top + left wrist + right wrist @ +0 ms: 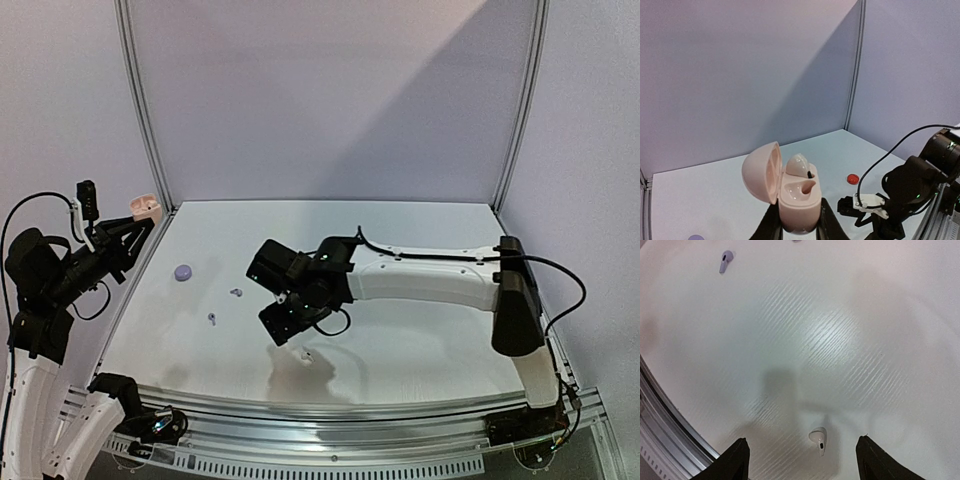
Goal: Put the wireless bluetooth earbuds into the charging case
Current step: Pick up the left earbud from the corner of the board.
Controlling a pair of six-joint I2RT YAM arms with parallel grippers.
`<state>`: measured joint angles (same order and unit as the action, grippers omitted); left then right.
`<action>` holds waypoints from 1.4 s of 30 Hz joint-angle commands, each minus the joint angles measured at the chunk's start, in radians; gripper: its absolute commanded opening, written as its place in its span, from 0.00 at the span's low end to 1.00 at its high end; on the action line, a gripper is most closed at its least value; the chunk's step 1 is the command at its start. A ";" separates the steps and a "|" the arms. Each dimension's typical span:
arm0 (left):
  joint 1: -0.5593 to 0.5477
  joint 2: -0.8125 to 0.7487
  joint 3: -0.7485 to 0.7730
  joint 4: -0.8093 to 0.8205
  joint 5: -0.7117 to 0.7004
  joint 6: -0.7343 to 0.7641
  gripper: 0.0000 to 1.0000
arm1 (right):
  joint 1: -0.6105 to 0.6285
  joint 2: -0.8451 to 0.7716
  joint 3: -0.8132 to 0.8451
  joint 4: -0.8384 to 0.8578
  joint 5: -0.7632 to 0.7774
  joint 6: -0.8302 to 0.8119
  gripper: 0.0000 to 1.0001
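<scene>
Left jaws pinch pink case (797, 200); wrist view shows right jaws spread over white earbud (818, 436)

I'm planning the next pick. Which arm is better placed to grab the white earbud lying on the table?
Right. The right pincer hangs open just above the white earbud; the left pincer is shut on the open pink case, held up off to the left.

White arm links (430, 283), black joints (515, 310), black cables (580, 287)
</scene>
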<state>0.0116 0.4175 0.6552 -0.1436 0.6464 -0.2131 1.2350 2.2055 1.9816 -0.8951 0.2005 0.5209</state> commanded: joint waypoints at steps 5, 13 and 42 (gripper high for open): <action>0.011 0.010 -0.006 0.007 0.013 -0.001 0.00 | -0.004 0.180 0.131 -0.195 -0.048 -0.075 0.71; 0.012 0.012 -0.015 0.013 0.016 -0.011 0.00 | -0.017 0.241 0.128 -0.170 -0.077 -0.070 0.62; 0.011 0.001 -0.016 -0.007 0.014 0.000 0.00 | -0.028 0.253 0.112 -0.200 -0.057 -0.027 0.18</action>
<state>0.0116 0.4194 0.6544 -0.1440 0.6479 -0.2138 1.2163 2.4371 2.0914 -1.0698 0.1257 0.4854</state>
